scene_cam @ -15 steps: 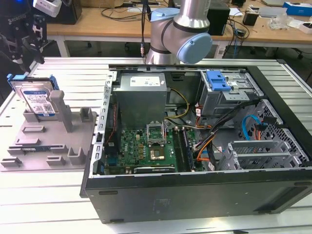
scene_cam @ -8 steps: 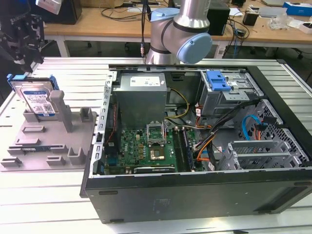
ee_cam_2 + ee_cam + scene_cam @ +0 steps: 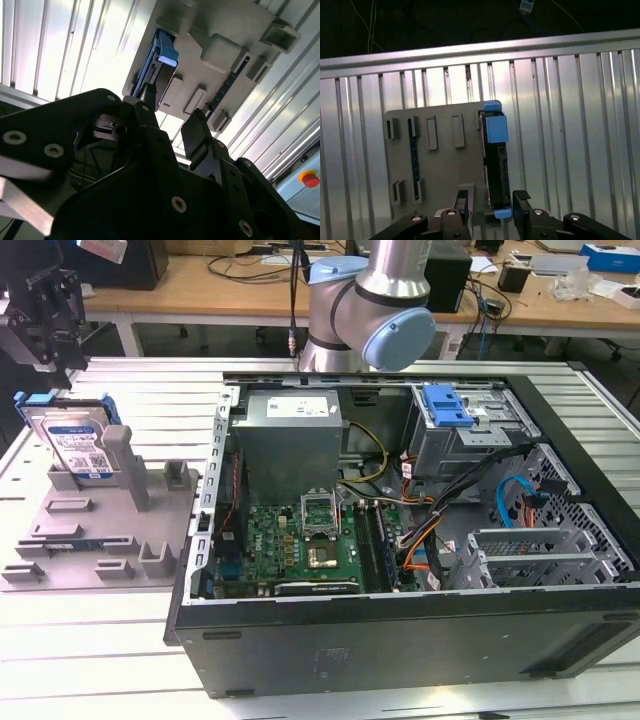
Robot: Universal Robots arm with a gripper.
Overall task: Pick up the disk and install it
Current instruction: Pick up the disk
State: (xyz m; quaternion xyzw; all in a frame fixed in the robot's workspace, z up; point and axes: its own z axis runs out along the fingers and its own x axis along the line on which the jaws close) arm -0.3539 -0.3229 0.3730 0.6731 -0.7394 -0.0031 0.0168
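Step in hand: pick-up, approach stage. Hand (image 3: pixel 491 200) empty, fingers apart, hovers above disk (image 3: pixel 496 150), in line with it, apart from it. Disk stands on edge in stand (image 3: pixel 95 535) on counter (image 3: pixel 90 650), beside case (image 3: pixel 400 635). Grasp calls for one finger on each flat face, centred, squared to disk.

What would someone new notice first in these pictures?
The open computer case dominates the middle of the exterior view, circuit board and cables exposed. On that view's left, the disk stands on edge in a grey stand, with the open pincer poised above it.
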